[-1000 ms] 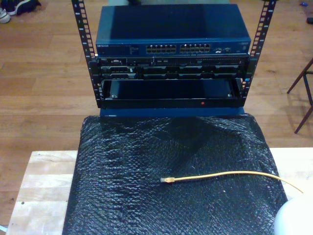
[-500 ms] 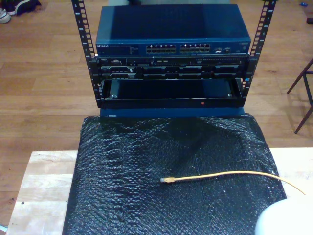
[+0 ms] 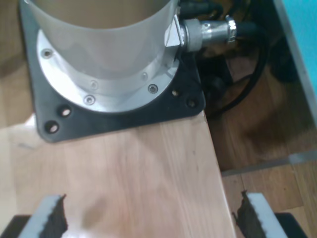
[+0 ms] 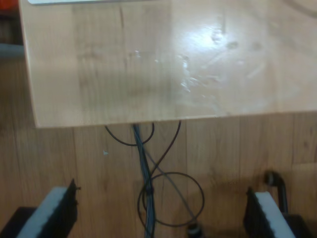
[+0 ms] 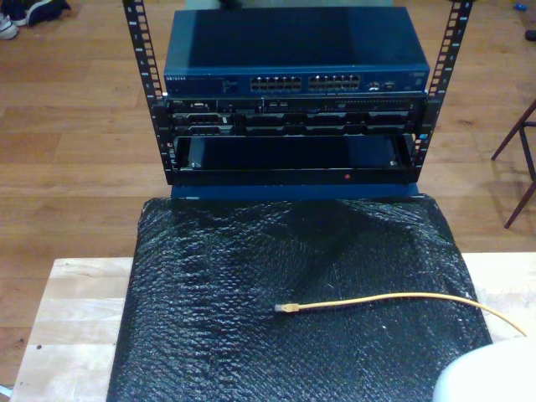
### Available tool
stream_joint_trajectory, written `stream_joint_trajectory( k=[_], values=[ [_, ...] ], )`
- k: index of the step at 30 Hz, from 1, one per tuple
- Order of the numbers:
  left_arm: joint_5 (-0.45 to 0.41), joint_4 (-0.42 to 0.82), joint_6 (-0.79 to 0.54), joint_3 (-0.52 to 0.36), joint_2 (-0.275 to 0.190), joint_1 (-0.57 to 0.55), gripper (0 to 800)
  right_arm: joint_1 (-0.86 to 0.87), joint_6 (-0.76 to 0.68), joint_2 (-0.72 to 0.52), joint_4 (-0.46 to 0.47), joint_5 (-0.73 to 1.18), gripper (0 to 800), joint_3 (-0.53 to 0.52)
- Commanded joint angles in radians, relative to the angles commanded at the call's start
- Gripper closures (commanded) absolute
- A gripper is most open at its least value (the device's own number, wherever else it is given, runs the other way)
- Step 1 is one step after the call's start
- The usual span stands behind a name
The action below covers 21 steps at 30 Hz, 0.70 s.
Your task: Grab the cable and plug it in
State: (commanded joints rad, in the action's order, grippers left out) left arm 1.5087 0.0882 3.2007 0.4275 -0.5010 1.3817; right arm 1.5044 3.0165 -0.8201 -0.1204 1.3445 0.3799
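A yellow-orange cable (image 5: 394, 298) lies on a sheet of black bubble wrap (image 5: 251, 285) that covers the middle of a pale wooden table (image 5: 71, 318). The cable's small plug (image 5: 287, 308) rests near the centre of the wrap, and the cord runs from it toward the exterior view's right, curving off the wrap near the table's edge. Nothing touches the cable. Beyond the table stands a black metal rack (image 5: 146, 92) on a wooden floor (image 5: 75, 167), holding a blue network switch (image 5: 293, 50) with two rows of ports (image 5: 306, 83) on its front and darker units below it. A rounded white arm part (image 5: 486, 377) bulges into the exterior view's lower right corner; I cannot tell which arm it belongs to. My first gripper (image 3: 148, 218) hangs with its jaws spread wide and nothing between them, above bare table wood, near a round metal arm base (image 3: 104, 54) bolted to a black plate (image 3: 124, 114) at the table's edge. My second gripper (image 4: 163, 213) is also spread wide and empty, its padded fingers (image 4: 54, 210) hanging over the floor just off the table's edge, where thin dark wires (image 4: 153, 183) loop across the boards.
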Motion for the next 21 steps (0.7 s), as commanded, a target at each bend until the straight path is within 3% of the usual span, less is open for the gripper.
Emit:
stream_joint_trajectory(
  k=[11,16,21],
  values=[
    [0.133,-0.110,0.028,0.126,0.000,-0.026,0,-0.221,-0.264,0.034,-0.028,0.046,0,0.118],
    [0.226,-0.173,0.129,0.203,0.000,-0.140,0,-0.341,-0.411,0.104,-0.028,0.072,0,0.199],
    [0.242,-0.219,0.282,0.256,0.002,-0.259,0,-0.468,-0.545,0.198,-0.029,0.155,0,0.313]
  ],
)
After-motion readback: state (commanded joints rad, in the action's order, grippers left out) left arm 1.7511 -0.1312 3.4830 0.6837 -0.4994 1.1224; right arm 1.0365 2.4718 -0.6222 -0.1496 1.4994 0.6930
